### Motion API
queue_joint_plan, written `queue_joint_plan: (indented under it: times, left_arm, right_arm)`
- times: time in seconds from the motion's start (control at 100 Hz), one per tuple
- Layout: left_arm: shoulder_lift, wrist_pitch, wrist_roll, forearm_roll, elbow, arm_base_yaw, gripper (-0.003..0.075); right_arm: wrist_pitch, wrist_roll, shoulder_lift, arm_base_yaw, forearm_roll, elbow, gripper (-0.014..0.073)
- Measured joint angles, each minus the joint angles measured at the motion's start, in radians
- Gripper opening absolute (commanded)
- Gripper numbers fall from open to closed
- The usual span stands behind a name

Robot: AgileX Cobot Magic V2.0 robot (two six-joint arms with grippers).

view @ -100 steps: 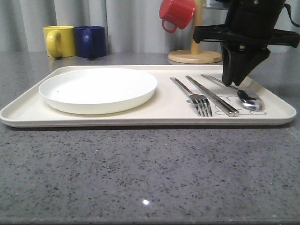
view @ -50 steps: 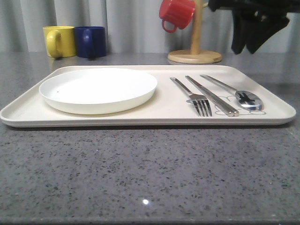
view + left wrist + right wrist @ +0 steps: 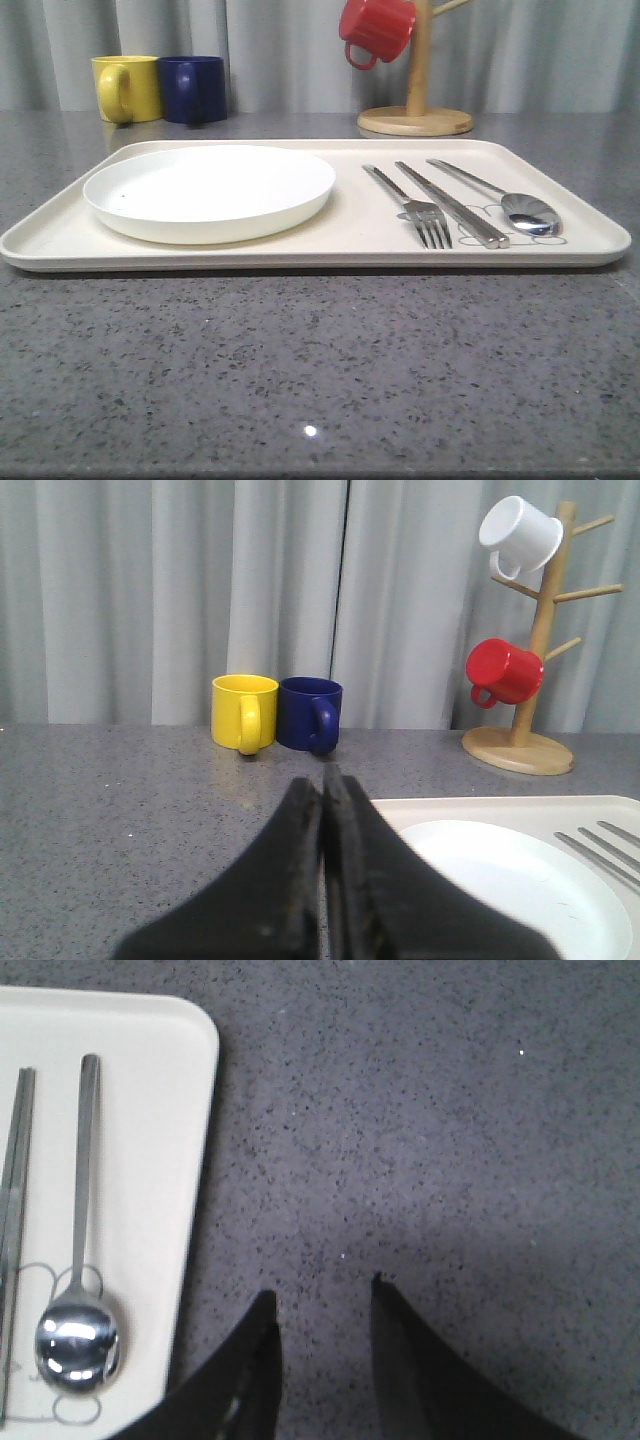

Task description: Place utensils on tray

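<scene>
Gone from the front view is the black right arm that hung over the tray's far right corner half a second ago; its claw (image 3: pixel 320 1305) now hovers over bare speckled grey stone surface (image 3: pixel 320 380) just off the tray's right edge, jaws parted and empty. Seen from its own wrist camera, the left claw (image 3: pixel 322 780) is clenched on nothing, above the surface near the tray's left end.

All three utensils lie on the large cream rectangular tray with a low raised rim (image 3: pixel 300 255), in its right half beside the round white plate (image 3: pixel 210 190): the slim silver four-tined fork (image 3: pixel 415 208) nearest the plate, the long flat-ended silver bar (image 3: pixel 452 204) next to it, and the oval-bowled silver spoon (image 3: pixel 515 203) closest to the right edge, bowl towards the near edge. By the look of it the task is complete.

These pieces are probably light, rigid and slick polished metal lying flat, so they would likely slide under a pinch. The best hold seems to be across the narrow handle at mid-length, fingers closing on its two long sides
</scene>
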Motion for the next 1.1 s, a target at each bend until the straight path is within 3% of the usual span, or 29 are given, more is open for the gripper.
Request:
queue_joint_plan:
  times: [0.3, 0.52, 1.1]
  left_arm:
    - [0.000, 0.000, 0.000, 0.000, 0.000, 0.000, -0.0019]
    - [0.000, 0.000, 0.000, 0.000, 0.000, 0.000, -0.0019]
    - [0.000, 0.000, 0.000, 0.000, 0.000, 0.000, -0.0019]
  right_arm:
    - [-0.239, -0.002, -0.387, 0.000, -0.001, 0.375, 0.0223]
    - [-0.337, -0.002, -0.577, 0.000, -0.001, 0.481, -0.0076]
    - [-0.344, -0.002, -0.596, 0.000, -0.001, 0.486, -0.0069]
